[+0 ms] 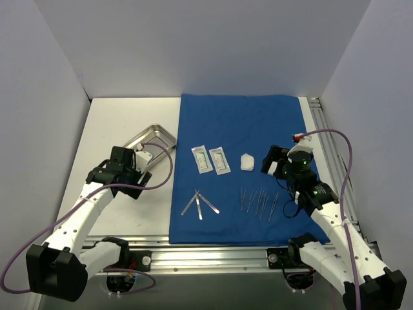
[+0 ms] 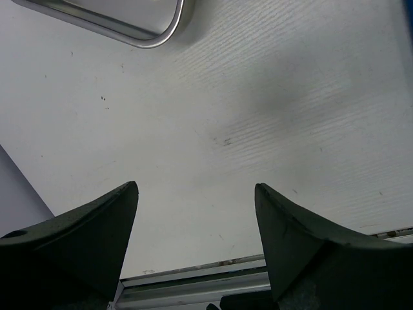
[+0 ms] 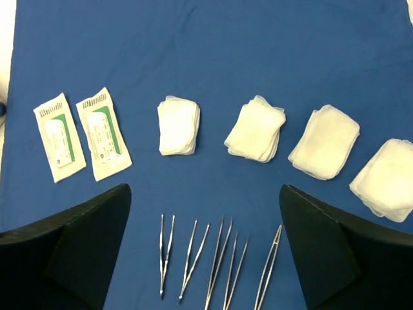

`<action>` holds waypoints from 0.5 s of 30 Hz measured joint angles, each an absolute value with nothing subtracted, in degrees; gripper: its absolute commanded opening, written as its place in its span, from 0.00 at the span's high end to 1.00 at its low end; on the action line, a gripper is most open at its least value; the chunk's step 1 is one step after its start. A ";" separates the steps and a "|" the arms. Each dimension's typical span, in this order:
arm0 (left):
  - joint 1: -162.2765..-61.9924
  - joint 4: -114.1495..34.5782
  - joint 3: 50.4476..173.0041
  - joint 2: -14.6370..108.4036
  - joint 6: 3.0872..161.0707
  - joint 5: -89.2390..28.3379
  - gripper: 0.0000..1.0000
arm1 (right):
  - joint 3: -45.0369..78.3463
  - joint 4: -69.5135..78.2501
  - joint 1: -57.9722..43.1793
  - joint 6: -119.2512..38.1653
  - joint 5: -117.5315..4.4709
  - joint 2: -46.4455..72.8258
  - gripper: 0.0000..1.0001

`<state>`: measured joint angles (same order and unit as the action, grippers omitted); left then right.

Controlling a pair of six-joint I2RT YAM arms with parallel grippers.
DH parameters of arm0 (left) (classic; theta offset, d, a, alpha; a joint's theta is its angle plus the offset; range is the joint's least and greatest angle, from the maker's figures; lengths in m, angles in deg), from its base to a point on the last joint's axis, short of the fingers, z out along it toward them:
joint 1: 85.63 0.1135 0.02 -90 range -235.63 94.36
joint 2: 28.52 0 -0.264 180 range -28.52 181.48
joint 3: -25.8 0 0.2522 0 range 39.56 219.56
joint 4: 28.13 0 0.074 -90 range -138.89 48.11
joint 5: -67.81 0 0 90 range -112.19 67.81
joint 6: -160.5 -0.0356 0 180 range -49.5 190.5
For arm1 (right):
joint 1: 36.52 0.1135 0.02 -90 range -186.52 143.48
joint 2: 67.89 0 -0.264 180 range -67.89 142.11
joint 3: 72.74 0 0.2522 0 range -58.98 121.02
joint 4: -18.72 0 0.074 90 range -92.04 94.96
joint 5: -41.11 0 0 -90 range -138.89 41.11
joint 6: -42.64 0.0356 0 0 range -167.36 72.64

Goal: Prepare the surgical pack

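The royal-blue drape (image 1: 242, 123) lies flat on the table. On it lie two white sachets (image 3: 59, 137) (image 3: 103, 132), several white gauze wads (image 3: 179, 126) and a row of thin metal tweezers (image 3: 219, 268). More instruments (image 1: 199, 204) lie fanned out at the drape's front left. The steel tray (image 1: 150, 139) sits on the bare white table left of the drape; its rim (image 2: 148, 40) shows in the left wrist view. My left gripper (image 2: 195, 185) hangs open over bare table just in front of the tray. My right gripper (image 3: 204, 187) is open above the tweezers, empty. In the top view the right arm hides most of the gauze.
White walls close in the table on the left, back and right. An aluminium rail (image 1: 322, 135) runs along the right side and another (image 1: 213, 258) along the front edge. Purple cables loop beside both arms.
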<state>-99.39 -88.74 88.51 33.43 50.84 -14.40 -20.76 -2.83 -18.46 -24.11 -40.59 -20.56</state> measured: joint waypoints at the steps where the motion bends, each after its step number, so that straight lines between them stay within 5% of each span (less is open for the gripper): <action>1: -99.39 -88.72 88.51 33.43 50.86 -14.35 0.18 | -20.76 -2.68 -18.46 -23.83 -40.57 -20.56 0.00; 10: -99.39 -88.76 88.51 33.43 50.75 -14.22 0.16 | -20.74 -1.47 -18.46 -19.70 -40.62 -22.53 0.00; 15: -99.39 -88.91 88.55 33.54 50.40 -13.72 0.16 | -20.08 -1.63 -18.46 -20.44 -44.42 -20.78 0.24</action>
<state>-99.39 -88.91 88.55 33.54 50.40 -13.72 -20.08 -1.63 -18.46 -20.44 -44.42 -20.78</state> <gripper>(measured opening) 0.839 0.856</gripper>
